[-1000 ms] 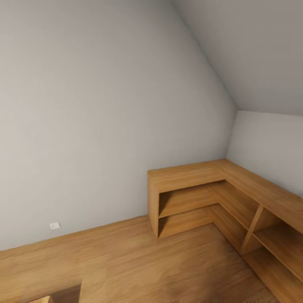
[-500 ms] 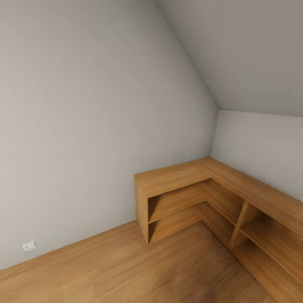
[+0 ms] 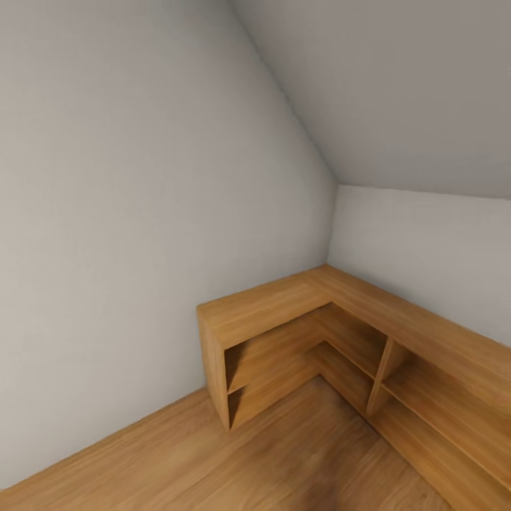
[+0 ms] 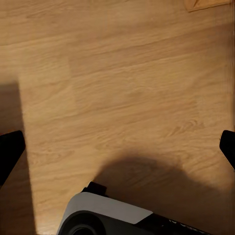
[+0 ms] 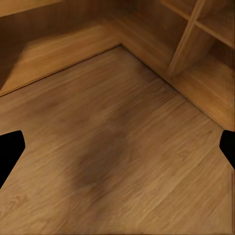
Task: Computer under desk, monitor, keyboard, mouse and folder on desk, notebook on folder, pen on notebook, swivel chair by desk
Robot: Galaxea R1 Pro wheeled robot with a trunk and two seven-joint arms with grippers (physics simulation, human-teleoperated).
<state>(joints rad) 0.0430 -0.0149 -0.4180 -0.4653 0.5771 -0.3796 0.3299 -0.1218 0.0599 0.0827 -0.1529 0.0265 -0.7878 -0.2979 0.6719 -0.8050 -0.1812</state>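
Head view: I'm looking at a corner of the bedroom [image 3: 142, 177], grey wall on the left, sloped grey ceiling panel up top, shorter wall behind on the right. Low L-shaped light-wood cabinet [image 3: 270, 305] wraps the corner, w/ open shelf bays facing into the room; 1 upright divider [image 3: 378, 376] splits the bays on the right run. Shelves look bare as far as I can see. Light wood floor [image 3: 248, 461] runs up to the cabinet's base & the wall.

Left wrist view: left gripper [image 4: 117, 147] hangs over plain floor boards; I see 2 black fingers [image 4: 11, 152] at opposite edges of the pic, spread wide apart, nothing between them. A white-&-black rounded part of the robot [image 4: 107, 218] sits below the gripper, casting a dark shadow on the wood. Small pale wood corner [image 4: 205, 4] shows at the far edge, can't tell what it belongs to.

Right wrist view: right gripper [image 5: 117, 149] is over the floor too, near the cabinet's inner corner. Its fingers [image 5: 10, 149] are also spread wide, holding nothing. Shelf bays & divider show beyond them.
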